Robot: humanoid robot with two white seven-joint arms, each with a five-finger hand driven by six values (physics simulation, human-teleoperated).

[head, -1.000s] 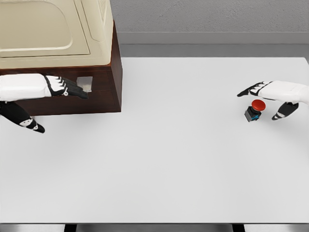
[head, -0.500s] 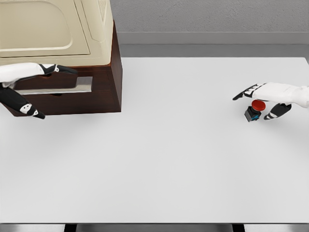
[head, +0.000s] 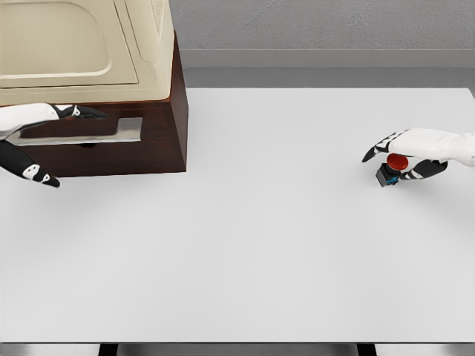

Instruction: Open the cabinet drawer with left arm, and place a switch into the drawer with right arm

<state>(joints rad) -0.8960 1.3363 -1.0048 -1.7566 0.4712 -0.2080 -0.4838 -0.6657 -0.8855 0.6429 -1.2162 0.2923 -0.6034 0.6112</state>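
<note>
The switch [head: 390, 170], a black box with a red button, stands on the white table [head: 260, 222] at the far right. My right hand [head: 389, 164] lies over it, fingers stretched past the button, thumb close against its right side; nothing is gripped. At the left, the brown cabinet [head: 159, 141] shows its drawer front with a long silver handle [head: 96, 133]. My left hand [head: 74, 147] straddles the handle's left part, fingers [head: 82, 113] above it and thumb [head: 33, 173] below it, spread apart.
A cream-coloured appliance [head: 82, 52] sits on top of the cabinet. A grey wall and ledge run behind the table's far edge. The table's front edge lies near the bottom of the view.
The left hand slid leftward along the drawer front, uncovering the silver handle. The right hand lowered onto the switch and its thumb came in toward the switch's side.
</note>
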